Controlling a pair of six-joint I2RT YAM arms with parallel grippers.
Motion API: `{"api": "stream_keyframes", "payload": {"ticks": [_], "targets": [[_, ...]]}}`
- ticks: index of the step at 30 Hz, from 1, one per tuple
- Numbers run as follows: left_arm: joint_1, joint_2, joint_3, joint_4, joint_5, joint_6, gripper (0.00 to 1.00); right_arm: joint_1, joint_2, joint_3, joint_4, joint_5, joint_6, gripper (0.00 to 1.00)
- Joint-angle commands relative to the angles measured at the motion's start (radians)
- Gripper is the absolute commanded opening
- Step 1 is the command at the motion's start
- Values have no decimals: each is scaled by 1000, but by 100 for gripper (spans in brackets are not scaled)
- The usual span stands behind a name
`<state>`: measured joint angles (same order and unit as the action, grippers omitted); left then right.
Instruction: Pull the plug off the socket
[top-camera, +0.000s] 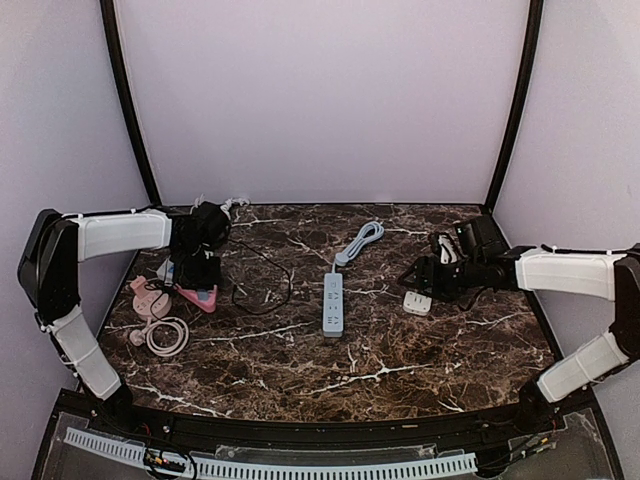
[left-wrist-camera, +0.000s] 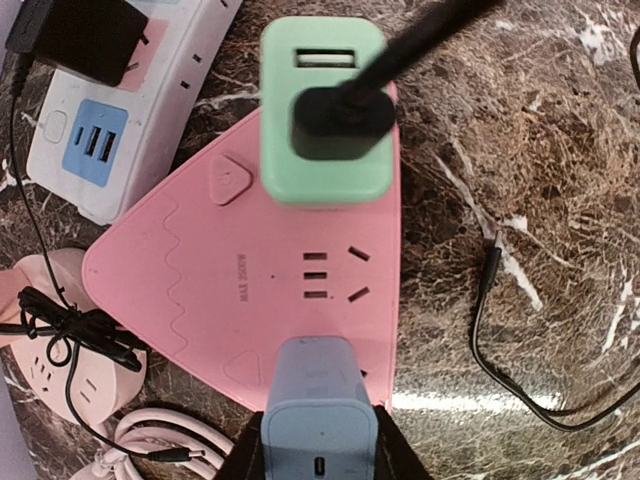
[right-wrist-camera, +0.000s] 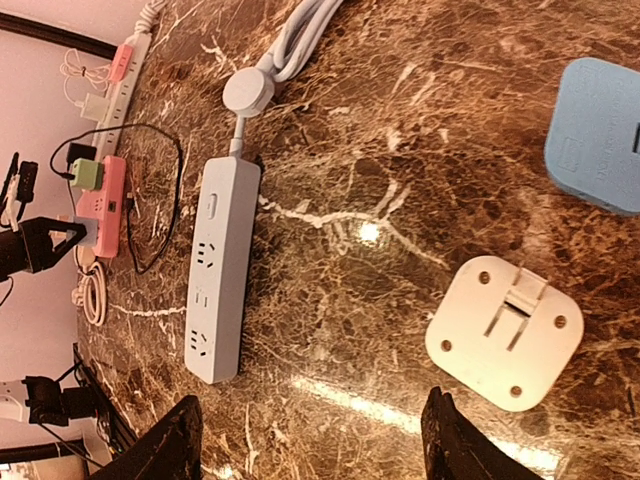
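Left gripper (left-wrist-camera: 320, 452): I read it as closed against both sides of the blue plug (left-wrist-camera: 318, 400), holding nothing else.
Blue plug: between the fingers, apparently seated in the pink socket (left-wrist-camera: 250, 270).
Done: the grasp, I judge.
Left: the pull itself. A green plug (left-wrist-camera: 325, 120) sits in the socket beyond the gripper.
Right gripper (right-wrist-camera: 315, 445): partly open and empty, with a white adapter (right-wrist-camera: 503, 333) just beside it on the tabletop (right-wrist-camera: 400, 150).

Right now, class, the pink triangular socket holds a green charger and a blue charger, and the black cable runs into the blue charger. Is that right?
Not quite. The left wrist view shows the black cable running into the green charger, not the blue charger. The pink triangular socket does hold both chargers.
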<state>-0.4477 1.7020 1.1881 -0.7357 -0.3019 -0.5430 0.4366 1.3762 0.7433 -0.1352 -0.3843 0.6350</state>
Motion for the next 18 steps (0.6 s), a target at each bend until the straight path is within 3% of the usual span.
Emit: {"api": "stream_keyframes", "payload": {"ticks": [1,4,18], "targets": [[4,-13,36,-17,20,14,10,59,32,48,65,9,27,72],[2,-33,42,-16,60,16,2,98,70,77,92,-1,43,72],[-148,-104,38,48,229,-112,0,251,339,300,260,-139,121,72]]}}
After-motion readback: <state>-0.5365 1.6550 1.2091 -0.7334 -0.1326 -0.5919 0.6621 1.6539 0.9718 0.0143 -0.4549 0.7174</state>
